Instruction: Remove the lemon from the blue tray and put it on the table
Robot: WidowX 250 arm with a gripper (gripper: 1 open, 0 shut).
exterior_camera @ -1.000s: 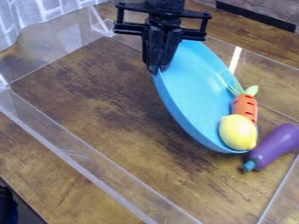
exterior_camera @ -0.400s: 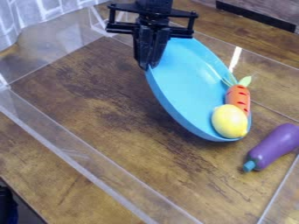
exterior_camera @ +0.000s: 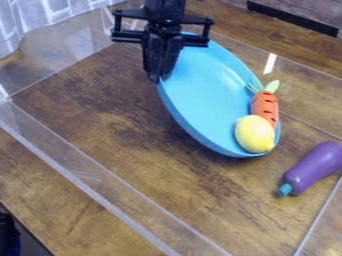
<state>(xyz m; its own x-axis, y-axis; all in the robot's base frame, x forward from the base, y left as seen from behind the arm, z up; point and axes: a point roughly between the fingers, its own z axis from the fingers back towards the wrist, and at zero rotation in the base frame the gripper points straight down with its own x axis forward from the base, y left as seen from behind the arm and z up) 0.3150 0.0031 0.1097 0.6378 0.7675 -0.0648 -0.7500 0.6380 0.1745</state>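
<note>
– In the camera view, how to describe the claw (exterior_camera: pixel 160 76)?
– Closed, pinching the upper-left rim of the blue tray (exterior_camera: pixel 214 105), toward the far edge of the desk (exterior_camera: pixel 107 130). Holding just the tray, not the lemon (exterior_camera: pixel 254 131).
– And the tray, lying flat?
– Tilted, rather, and sloping down toward the near right. Hard to tell whether touching the desk underneath.
– Where to look for the lemon, then?
– Inside the tray, at the low end, right by the near-right rim. Not out on the desk.
– Anything beside it?
– Yes: just behind the lemon, also in the tray, see an orange carrot (exterior_camera: pixel 265 107) with a green top, leaning along the right-hand rim.
– And outside the tray?
– Look toward the right edge of the desk for a purple eggplant (exterior_camera: pixel 317 166), lying apart from the tray, with stem end pointing toward the near edge. Also see a clear acrylic wall (exterior_camera: pixel 87 168) running along the desk's near-left edge.
</note>
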